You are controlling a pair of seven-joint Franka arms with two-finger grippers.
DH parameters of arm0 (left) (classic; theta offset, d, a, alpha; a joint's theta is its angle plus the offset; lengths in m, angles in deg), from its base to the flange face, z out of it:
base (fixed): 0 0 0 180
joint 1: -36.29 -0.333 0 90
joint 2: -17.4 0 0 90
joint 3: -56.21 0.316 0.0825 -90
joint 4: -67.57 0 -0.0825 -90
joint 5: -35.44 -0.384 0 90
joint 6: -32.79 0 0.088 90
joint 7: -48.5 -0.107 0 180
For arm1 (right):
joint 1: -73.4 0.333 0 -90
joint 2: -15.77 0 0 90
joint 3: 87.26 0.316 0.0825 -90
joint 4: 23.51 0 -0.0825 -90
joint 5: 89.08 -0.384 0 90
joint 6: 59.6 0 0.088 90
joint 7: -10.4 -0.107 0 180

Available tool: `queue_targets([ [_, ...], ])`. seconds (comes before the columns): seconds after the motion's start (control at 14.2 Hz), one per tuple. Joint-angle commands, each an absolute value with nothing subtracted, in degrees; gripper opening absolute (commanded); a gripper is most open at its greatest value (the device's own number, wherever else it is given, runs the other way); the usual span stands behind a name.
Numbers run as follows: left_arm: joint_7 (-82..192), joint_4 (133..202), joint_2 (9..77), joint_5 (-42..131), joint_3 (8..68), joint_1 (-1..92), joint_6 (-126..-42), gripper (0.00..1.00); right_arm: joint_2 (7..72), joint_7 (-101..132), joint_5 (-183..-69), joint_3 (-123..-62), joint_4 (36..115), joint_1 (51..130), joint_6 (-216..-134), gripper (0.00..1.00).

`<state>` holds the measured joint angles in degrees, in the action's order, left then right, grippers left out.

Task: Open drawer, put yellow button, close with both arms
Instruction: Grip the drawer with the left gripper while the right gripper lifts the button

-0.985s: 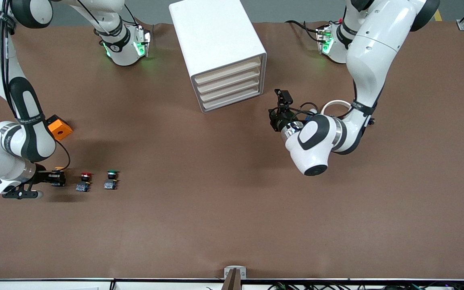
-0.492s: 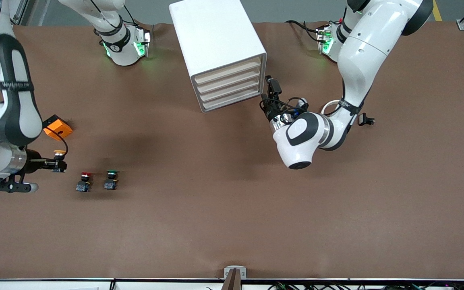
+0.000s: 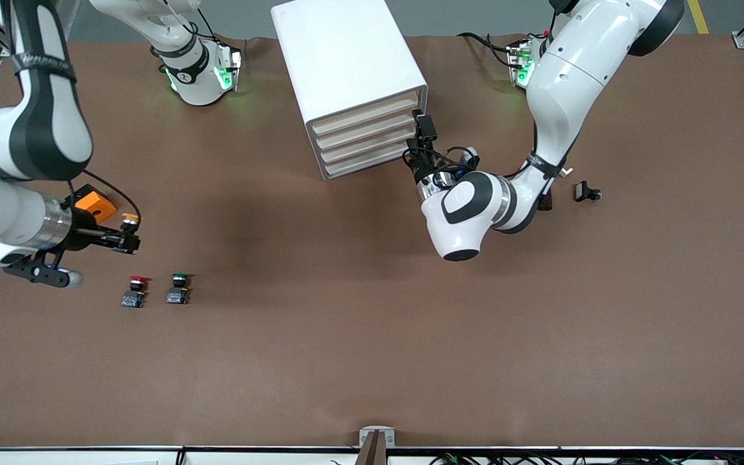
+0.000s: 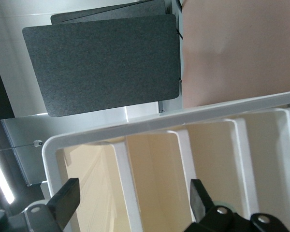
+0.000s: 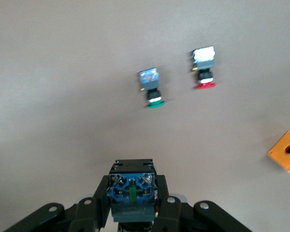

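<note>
The white cabinet (image 3: 346, 58) stands near the arms' bases, and all of its cream drawer fronts sit flush. My left gripper (image 3: 422, 129) hovers right in front of them, at the left arm's end of the cabinet. In the left wrist view that gripper (image 4: 133, 203) is open, its fingers (image 4: 67, 200) spanning the top drawer (image 4: 84, 183) and the front below it. My right gripper (image 3: 130, 240) hangs over the table beside the orange block, shut on the yellow button (image 3: 130, 220). The button's blue base (image 5: 133, 188) shows between the jaws of my right gripper (image 5: 133, 205).
A red-capped button (image 3: 134, 290) and a green-capped button (image 3: 178, 289) stand side by side on the brown table, nearer the camera than the held button. An orange block (image 3: 91, 203) lies by the right gripper. A small black part (image 3: 586, 192) lies toward the left arm's end.
The right gripper has lifted the yellow button off the table and carried it up and toward the cabinet. The left gripper has moved in from the open table to the drawer fronts.
</note>
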<state>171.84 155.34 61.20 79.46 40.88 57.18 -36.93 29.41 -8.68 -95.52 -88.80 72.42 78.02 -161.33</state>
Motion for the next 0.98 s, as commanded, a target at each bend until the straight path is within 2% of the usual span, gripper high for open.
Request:
queue_targets([
  [0.0,173.0,155.4,61.1,81.2,40.4,58.1,-36.4,0.90,26.5,-18.0,-97.6,-89.4,74.6,81.8,-161.6,0.00],
  [0.21,173.0,156.2,61.0,81.3,39.2,58.3,-36.4,0.80,26.7,-27.0,-97.6,-89.4,74.5,87.1,-163.4,0.00],
  [0.63,173.0,157.0,61.0,81.3,39.2,62.3,-36.5,0.78,27.2,-34.9,-97.5,-89.5,74.4,91.7,-166.4,0.00],
  [0.77,173.0,157.0,61.1,81.3,39.2,63.1,-36.6,0.73,27.3,-36.5,-97.5,-89.5,74.4,92.6,-166.7,0.00],
  [0.91,173.0,157.3,61.1,81.3,39.2,63.2,-36.5,0.63,27.4,-36.9,-97.5,-89.5,74.4,92.7,-167.0,0.00],
])
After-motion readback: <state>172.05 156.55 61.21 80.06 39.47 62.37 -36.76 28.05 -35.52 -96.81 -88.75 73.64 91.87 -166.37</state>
